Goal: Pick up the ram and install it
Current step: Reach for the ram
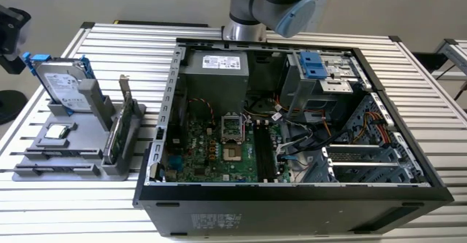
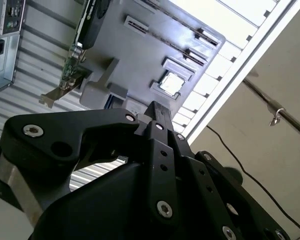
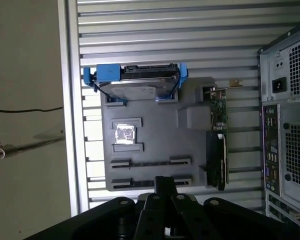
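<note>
On ribbed metal table (image 1: 109, 40), grey parts tray (image 3: 155, 135) beside open computer case (image 1: 292, 204), gripper (image 3: 165, 182) closed, empty, beige wall (image 1: 168, 2) behind

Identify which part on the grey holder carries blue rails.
The silver hard drive, standing upright on the grey holder. The green expansion card beside it has a metal bracket instead; the square chip lies flat.

matt black tool (image 3: 165, 183), ribbed metal table (image 3: 165, 45)

The holder (image 1: 80, 144) lies to the exterior view's left of the case (image 1: 292, 199).
</note>
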Motion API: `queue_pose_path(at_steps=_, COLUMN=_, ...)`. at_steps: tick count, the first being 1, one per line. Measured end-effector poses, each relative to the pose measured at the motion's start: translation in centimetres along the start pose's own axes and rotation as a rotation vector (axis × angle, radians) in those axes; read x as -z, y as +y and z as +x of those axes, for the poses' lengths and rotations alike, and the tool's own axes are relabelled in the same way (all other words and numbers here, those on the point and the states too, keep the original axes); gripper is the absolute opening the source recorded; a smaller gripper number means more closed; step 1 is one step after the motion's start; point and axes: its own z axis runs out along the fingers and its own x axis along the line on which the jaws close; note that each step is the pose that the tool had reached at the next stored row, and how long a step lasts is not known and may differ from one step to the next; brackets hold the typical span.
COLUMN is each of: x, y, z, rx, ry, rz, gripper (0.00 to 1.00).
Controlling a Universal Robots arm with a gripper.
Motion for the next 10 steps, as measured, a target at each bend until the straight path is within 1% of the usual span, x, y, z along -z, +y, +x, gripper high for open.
queue_pose_path(at_steps=10, x=0.03, y=-0.66, z=0.12, rx=0.000, ry=0.0000, rz=0.0000, gripper=0.00)
